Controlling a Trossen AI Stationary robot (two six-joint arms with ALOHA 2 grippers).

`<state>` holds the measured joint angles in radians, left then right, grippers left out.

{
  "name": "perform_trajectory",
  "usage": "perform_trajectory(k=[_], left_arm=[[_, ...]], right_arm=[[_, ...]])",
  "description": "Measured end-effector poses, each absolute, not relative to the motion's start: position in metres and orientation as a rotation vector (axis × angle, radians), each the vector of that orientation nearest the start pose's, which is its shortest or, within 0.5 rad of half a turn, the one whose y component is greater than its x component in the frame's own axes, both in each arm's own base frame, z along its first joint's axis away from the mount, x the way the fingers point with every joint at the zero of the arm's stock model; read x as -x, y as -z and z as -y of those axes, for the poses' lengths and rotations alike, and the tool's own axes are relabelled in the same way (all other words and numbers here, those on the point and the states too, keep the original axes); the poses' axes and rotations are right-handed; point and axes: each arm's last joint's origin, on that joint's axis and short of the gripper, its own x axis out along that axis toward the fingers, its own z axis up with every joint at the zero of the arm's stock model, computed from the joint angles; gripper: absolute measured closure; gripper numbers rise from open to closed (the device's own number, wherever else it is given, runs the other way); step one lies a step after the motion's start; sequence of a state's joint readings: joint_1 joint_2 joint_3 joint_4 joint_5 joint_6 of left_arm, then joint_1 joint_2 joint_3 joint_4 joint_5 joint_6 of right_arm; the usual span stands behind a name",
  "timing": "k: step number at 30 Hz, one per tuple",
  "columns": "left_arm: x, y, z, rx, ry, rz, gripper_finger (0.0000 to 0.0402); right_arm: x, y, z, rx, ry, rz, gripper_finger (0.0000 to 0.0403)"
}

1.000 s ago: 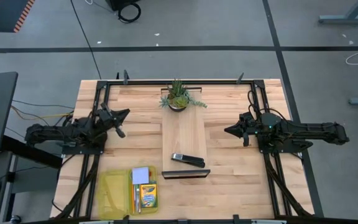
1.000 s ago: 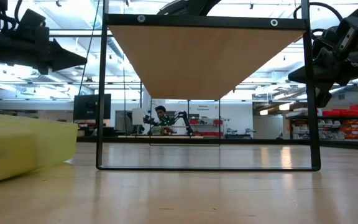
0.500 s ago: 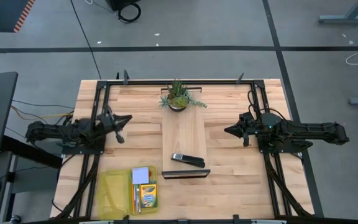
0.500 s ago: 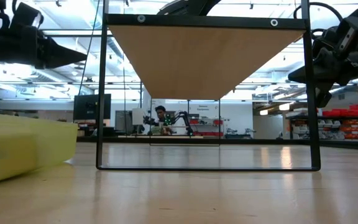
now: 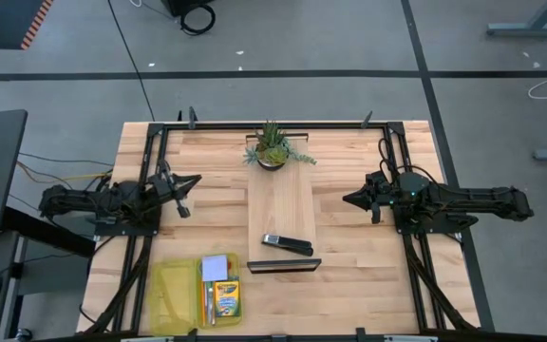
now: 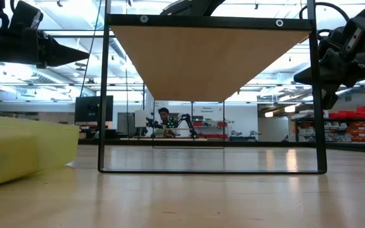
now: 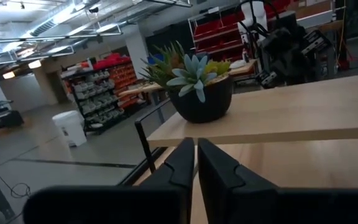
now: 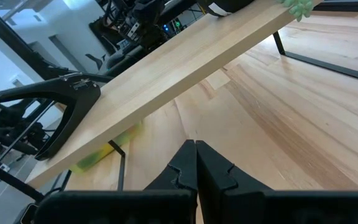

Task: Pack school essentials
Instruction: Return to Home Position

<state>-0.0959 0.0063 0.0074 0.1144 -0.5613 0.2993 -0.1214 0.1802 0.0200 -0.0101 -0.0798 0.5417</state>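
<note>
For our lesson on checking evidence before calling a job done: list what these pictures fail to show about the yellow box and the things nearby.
1. High view: inside the yellow supply box, beside the crayon box and note pad, any smaller items are too small to tell apart.
2. Low view: the box's near wall hides all its contents.
3. Right wrist view: the potted plant is cut off by the picture's edge.

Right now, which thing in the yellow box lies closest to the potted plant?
The pale blue-white note pad: it sits at the end of the yellow box toward the potted plant, with the crayon box beyond it.
</note>
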Motion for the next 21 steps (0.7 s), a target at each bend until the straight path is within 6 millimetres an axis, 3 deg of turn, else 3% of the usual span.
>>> perform_trajectory(k=[11,21], left_arm=[[-0.0935,-0.1768,-0.0066,-0.253,-0.482,0.048,0.0373],[-0.0935,-0.1769,-0.0066,-0.252,-0.483,0.049,0.0368]], right_arm=[[-0.1068,-0.1538,0.0107,-0.554,0.088,-0.163,0.0397],[-0.1070,-0.1526,0.0126,-0.191,0.122,-0.182,0.0397]])
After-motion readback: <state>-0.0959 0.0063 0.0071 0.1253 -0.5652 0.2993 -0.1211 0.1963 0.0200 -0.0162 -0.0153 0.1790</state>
